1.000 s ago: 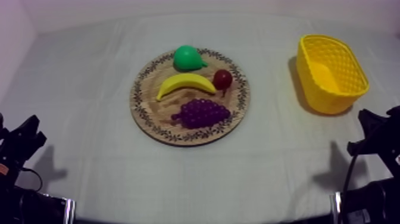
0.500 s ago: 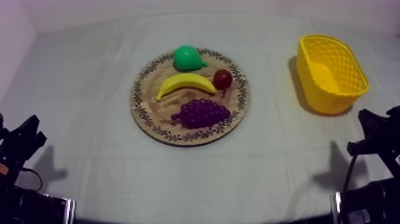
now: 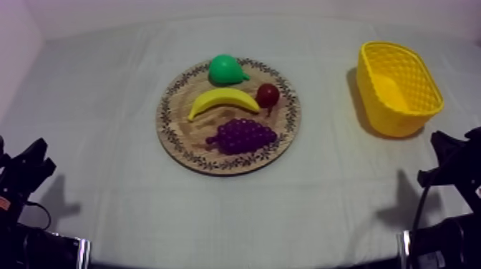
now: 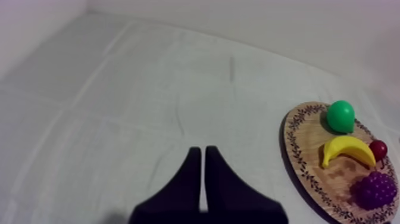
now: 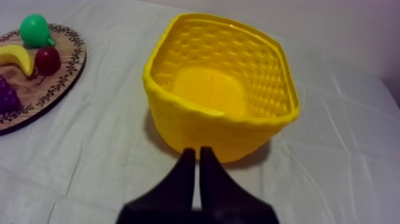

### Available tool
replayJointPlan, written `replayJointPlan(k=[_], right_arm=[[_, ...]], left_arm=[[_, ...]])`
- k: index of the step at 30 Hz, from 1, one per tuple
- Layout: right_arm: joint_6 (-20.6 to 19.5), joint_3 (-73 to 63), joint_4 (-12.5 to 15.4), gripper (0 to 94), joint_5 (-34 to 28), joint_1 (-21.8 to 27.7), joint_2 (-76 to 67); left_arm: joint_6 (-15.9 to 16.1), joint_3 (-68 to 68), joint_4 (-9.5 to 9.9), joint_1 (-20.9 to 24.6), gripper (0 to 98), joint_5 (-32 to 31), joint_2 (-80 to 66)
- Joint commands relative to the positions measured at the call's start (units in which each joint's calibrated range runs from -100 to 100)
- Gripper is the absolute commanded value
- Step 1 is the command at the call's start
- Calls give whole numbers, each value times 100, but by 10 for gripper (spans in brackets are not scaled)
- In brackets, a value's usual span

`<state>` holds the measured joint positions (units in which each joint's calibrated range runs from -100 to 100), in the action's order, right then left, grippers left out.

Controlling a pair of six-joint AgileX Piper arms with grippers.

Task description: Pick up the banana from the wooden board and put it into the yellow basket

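A yellow banana [image 3: 223, 101] lies across the middle of the round wooden board [image 3: 179, 143], between a green pear [image 3: 226, 69], a small red fruit [image 3: 268, 94] and purple grapes [image 3: 243, 135]. The yellow basket [image 3: 397, 86] stands at the table's right with nothing in it. My left gripper [image 3: 30, 168] rests low at the left, shut, far from the board. My right gripper [image 3: 445, 159] rests low at the right, shut, just in front of the basket [image 5: 220, 89]. From the left wrist, the shut fingers [image 4: 200, 156] point over bare cloth with the banana [image 4: 346, 149] off to one side.
The grey-white cloth [image 3: 107, 86] has shallow creases. A pale wall rises along the table's far and left edges.
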<state>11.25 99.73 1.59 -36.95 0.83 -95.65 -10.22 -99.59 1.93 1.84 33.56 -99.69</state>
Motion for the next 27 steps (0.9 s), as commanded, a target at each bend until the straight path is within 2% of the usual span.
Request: replayJointPlan(k=[1, 27], right_arm=[[1, 4, 0, 7, 1, 2, -2], [-119, 1, -30, 7, -68, -11, 22]], left_arm=[[-1, 4, 0, 1, 0, -2, -5], [-1, 4, 0, 1, 0, -2, -5]])
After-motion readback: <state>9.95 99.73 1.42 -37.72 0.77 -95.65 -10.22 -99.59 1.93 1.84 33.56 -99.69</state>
